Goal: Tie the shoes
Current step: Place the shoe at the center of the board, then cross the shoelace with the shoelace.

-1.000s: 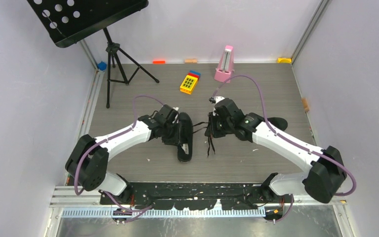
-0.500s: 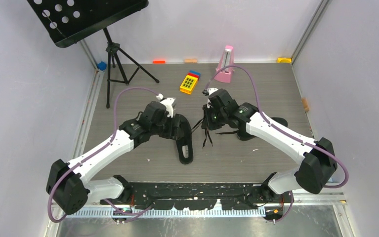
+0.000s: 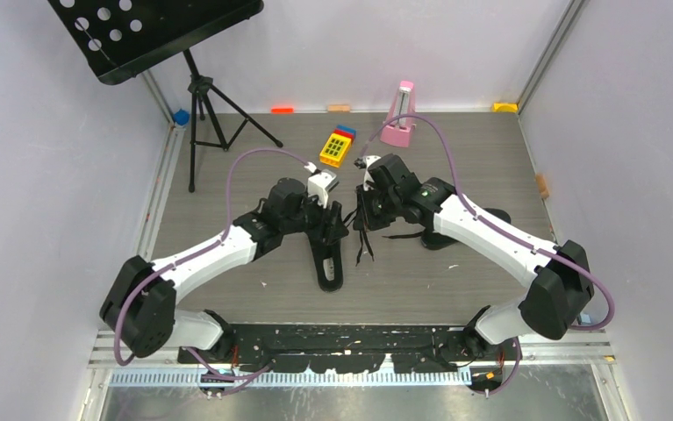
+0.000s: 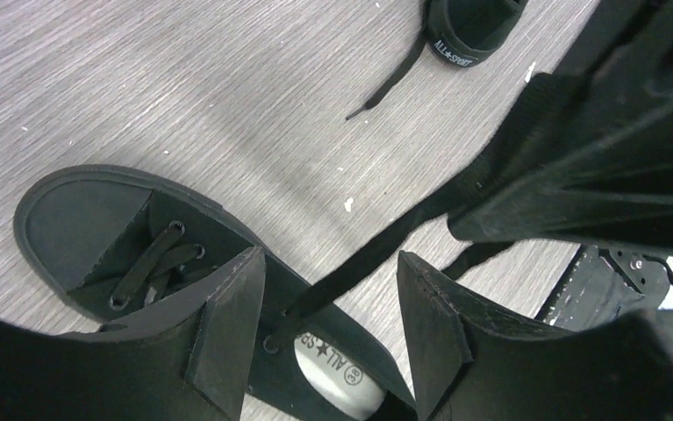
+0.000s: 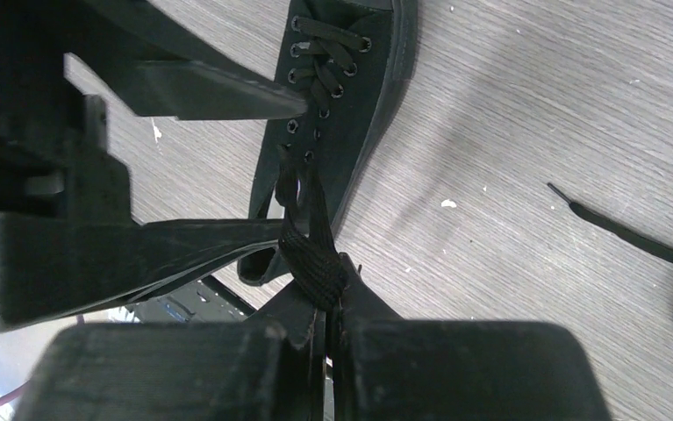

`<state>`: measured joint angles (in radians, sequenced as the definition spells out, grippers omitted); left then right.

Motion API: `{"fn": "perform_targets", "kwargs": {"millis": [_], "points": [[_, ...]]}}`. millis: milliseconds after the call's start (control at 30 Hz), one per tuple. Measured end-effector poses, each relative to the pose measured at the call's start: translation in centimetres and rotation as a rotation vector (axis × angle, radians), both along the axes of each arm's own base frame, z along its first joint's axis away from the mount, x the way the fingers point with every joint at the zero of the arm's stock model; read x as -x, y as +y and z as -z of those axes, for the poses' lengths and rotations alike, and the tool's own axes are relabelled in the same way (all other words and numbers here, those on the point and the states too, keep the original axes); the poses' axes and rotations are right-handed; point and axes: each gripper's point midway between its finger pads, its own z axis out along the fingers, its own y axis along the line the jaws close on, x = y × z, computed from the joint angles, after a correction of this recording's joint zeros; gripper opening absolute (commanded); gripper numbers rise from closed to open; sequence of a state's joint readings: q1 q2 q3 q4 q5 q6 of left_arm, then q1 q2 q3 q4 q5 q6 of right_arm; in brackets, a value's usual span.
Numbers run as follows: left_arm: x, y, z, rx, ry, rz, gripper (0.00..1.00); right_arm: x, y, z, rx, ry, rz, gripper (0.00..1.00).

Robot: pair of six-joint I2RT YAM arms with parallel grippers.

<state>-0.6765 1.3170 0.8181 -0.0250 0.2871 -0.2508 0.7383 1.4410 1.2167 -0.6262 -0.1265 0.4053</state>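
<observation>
While the right gripper (image 5: 332, 307) is pinching the black lace (image 5: 313, 254) tight above the shoe (image 3: 331, 259) in the middle of the table (image 3: 227, 167), the left gripper (image 4: 328, 285) is closing its half-open fingers (image 4: 227, 333), with the lace running between them. If it is closing off to one side, it may be missing the lace, and the pull could be tipping the shoe.

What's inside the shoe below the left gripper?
Inside the shoe, a light grey insole with printed lettering shows by the top eyelets. The laced tongue covers the toe end; the fingers of the left gripper hide the heel end in the wrist view.
</observation>
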Motion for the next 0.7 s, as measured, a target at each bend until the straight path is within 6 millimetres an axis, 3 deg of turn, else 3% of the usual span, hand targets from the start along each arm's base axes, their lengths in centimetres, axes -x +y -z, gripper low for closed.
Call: {"fn": "perform_targets", "kwargs": {"millis": [67, 167, 300, 333, 467, 500, 600, 700], "points": [[-0.2, -0.4, 0.6, -0.001, 0.006, 0.011, 0.57, 0.1, 0.1, -0.1, -0.006, 0.004, -0.005, 0.03], [-0.4, -0.9, 1.2, 0.004, 0.012, 0.028, 0.42, 0.2, 0.2, -0.1, -0.01, 0.009, -0.011, 0.04], [-0.4, -1.3, 1.9, -0.001, 0.024, 0.051, 0.02, 0.2, 0.2, -0.1, -0.011, 0.009, -0.011, 0.07], [-0.5, -1.5, 1.9, 0.0, 0.029, 0.052, 0.0, 0.2, 0.2, -0.1, -0.01, 0.009, -0.01, 0.12], [-0.7, -1.6, 1.9, -0.014, 0.031, 0.062, 0.0, -0.2, -0.1, 0.0, 0.002, -0.001, 0.018, 0.47], [-0.6, -1.5, 1.9, -0.019, 0.034, 0.062, 0.0, -0.4, -0.2, 0.0, 0.004, -0.002, 0.028, 0.51], [-0.2, -1.1, 2.1, -0.035, 0.051, 0.06, 0.0, -0.7, -0.7, 0.4, 0.022, -0.01, 0.048, 0.52], [0.3, -0.7, 1.6, -0.039, 0.053, 0.061, 0.0, -0.5, -1.4, 1.3, 0.046, -0.005, 0.063, 0.41]]}}
